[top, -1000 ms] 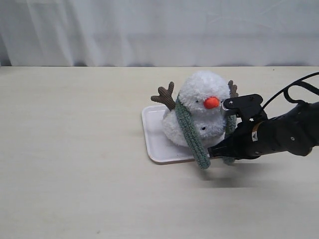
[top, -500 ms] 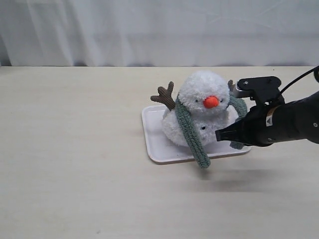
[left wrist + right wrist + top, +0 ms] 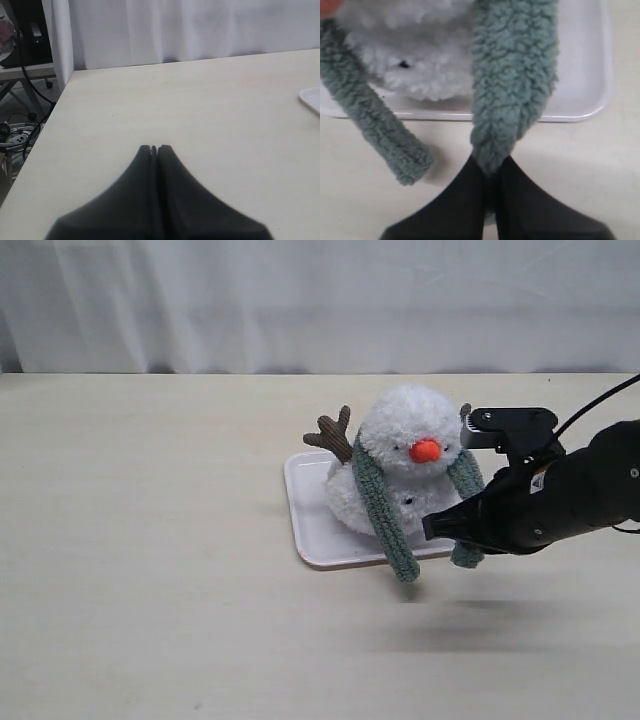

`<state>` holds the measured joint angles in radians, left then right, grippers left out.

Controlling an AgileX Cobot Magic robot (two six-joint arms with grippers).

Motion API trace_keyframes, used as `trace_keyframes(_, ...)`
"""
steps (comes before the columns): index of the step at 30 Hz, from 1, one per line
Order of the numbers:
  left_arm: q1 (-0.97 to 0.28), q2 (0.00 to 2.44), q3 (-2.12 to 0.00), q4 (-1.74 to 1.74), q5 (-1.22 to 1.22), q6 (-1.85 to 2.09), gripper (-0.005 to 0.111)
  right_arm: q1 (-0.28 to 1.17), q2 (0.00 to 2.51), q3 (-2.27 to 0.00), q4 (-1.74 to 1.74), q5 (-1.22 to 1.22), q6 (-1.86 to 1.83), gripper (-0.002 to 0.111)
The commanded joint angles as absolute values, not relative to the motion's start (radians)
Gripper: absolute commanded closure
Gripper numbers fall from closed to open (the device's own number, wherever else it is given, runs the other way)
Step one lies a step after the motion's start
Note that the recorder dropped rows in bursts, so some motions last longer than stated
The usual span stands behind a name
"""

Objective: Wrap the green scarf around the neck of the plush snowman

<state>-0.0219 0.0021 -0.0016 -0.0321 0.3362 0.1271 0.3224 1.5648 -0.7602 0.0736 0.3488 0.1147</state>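
Exterior view: the plush snowman sits on a white tray on the desk. The green scarf lies over its neck, both ends hanging down in front. The right claw pinches one end. The left claw is pressed together, well apart.

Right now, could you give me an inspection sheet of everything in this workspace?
Surface: pale table carrying a white tray.
Job's things: plush snowman sits upright on the tray; green scarf passes behind its neck, both ends hanging down the front, uncrossed.
Clutter: nothing seen.
Grippers: right gripper shut on one scarf end; left gripper shut, empty, over bare table.
Cables: black cable loops from the right arm; floor cables beside the table.
Surroundings: white curtain behind the table.
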Motion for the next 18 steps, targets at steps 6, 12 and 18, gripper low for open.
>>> trace_keyframes(6, -0.024, 0.0, 0.0, -0.039, 0.324, 0.128, 0.107, 0.327, 1.557, -0.854, 0.559, 0.522, -0.333, 0.104)
trace_keyframes(12, -0.024, 0.0, 0.0, -0.039, 0.324, 0.128, 0.107, 0.327, 1.584, -0.854, 0.741, 0.523, -0.465, 0.104)
trace_keyframes(18, -0.024, 0.0, 0.0, -0.039, 0.324, 0.128, 0.107, 0.327, 1.664, -0.854, 0.8, 0.495, -0.509, 0.104)
